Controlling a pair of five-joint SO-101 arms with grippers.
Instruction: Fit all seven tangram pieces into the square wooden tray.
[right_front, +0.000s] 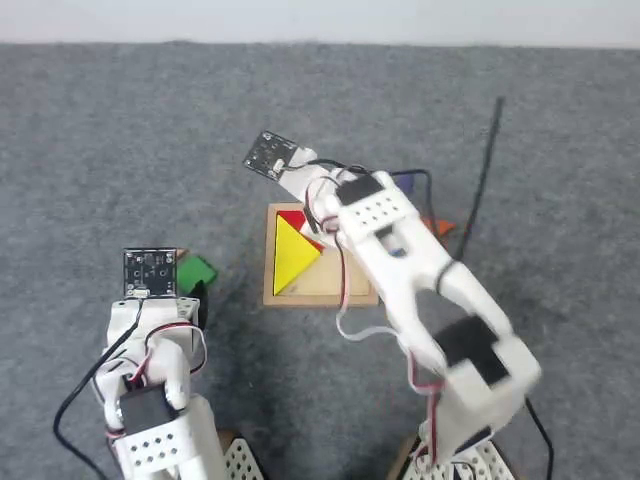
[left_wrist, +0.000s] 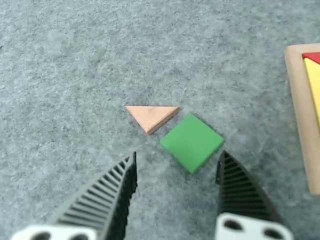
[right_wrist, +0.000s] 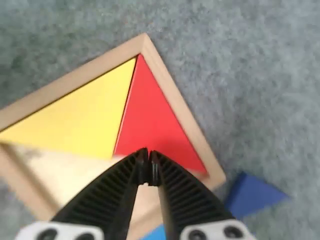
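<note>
The square wooden tray (right_front: 312, 287) lies mid-table on grey felt, with a yellow triangle (right_wrist: 80, 115) and a red triangle (right_wrist: 152, 125) set edge to edge in one corner. The right gripper (right_wrist: 146, 167) hangs over the red piece with its jaws together, and its arm covers the tray's far side in the high view. A blue piece (right_wrist: 252, 194) lies just outside the rim. Well apart, a green square (left_wrist: 192, 142) and a tan triangle (left_wrist: 151, 116) nearly touch before the left gripper (left_wrist: 177, 156), whose jaws are apart.
</note>
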